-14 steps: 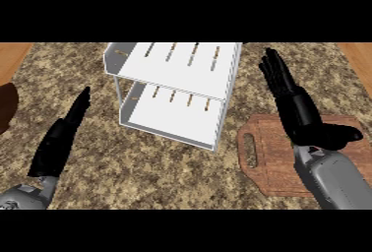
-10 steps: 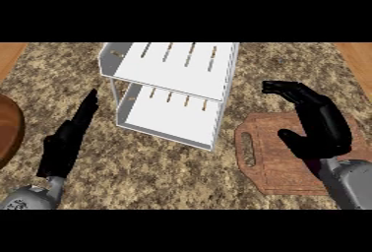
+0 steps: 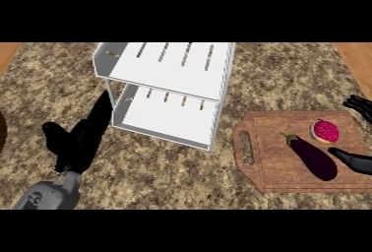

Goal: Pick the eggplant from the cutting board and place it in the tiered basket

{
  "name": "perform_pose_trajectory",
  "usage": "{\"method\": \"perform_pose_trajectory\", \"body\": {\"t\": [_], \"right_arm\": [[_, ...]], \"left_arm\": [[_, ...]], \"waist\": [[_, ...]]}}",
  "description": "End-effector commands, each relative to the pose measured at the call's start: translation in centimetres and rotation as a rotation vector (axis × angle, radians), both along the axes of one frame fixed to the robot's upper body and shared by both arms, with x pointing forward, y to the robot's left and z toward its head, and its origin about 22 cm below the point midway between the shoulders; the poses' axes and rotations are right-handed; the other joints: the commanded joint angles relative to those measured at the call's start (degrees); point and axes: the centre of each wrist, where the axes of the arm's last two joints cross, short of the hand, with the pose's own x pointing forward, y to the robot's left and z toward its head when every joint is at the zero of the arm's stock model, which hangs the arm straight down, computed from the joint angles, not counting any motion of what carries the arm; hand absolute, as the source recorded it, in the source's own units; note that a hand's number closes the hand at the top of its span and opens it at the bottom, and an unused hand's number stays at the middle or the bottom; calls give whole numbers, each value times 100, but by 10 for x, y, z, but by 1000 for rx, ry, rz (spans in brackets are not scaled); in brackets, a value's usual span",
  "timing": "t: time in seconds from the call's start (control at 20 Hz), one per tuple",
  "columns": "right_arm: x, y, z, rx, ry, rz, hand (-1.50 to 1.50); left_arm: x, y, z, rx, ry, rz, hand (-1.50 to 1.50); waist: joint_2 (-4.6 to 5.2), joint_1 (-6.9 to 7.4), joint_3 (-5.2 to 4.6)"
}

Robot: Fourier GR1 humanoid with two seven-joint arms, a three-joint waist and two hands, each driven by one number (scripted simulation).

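Note:
A dark purple eggplant (image 3: 313,156) lies on the wooden cutting board (image 3: 269,167) at the right, its stem pointing up-left. My right hand (image 3: 357,161) shows only at the right edge: the thumb reaches in just right of the eggplant's lower end, and fingers (image 3: 359,104) hang above the board's far corner, spread apart. The white tiered basket (image 3: 169,89) stands at the top centre with two slotted shelves. My left hand (image 3: 78,140) rests left of the basket, fingers straight and pointing up.
A cut pink-fleshed fruit half (image 3: 325,130) sits on the board just above the eggplant. A dark brown rim (image 3: 2,133) shows at the far left edge. The speckled stone counter (image 3: 174,172) lies bare between the basket and the board.
My right hand has swung off the board toward the right edge, uncovering the eggplant and the fruit half. The view has shifted, so basket and board sit further left.

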Motion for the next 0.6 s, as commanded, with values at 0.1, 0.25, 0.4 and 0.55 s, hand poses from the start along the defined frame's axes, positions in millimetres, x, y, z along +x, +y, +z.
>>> {"method": "perform_pose_trajectory", "body": {"t": [0.1, 0.25, 0.4, 0.55], "right_arm": [[-43, -40, -5, -270, -6, 136, -150], [-53, -50, 24, -501, -6, 72, -150], [-62, -55, 49, -691, 36, -30, -150], [-62, -48, 81, -865, 44, -145, -150]], "left_arm": [[16, 0, -2, -59, 43, -45, 0], [8, 13, -21, -42, 46, -8, 0], [0, -1, -14, -60, 69, -17, 0], [-2, -3, -17, -40, 59, -14, 0]], "waist": [[-30, 23, -26], [-50, -50, -43], [-94, -83, -48], [-115, -154, -67]]}}
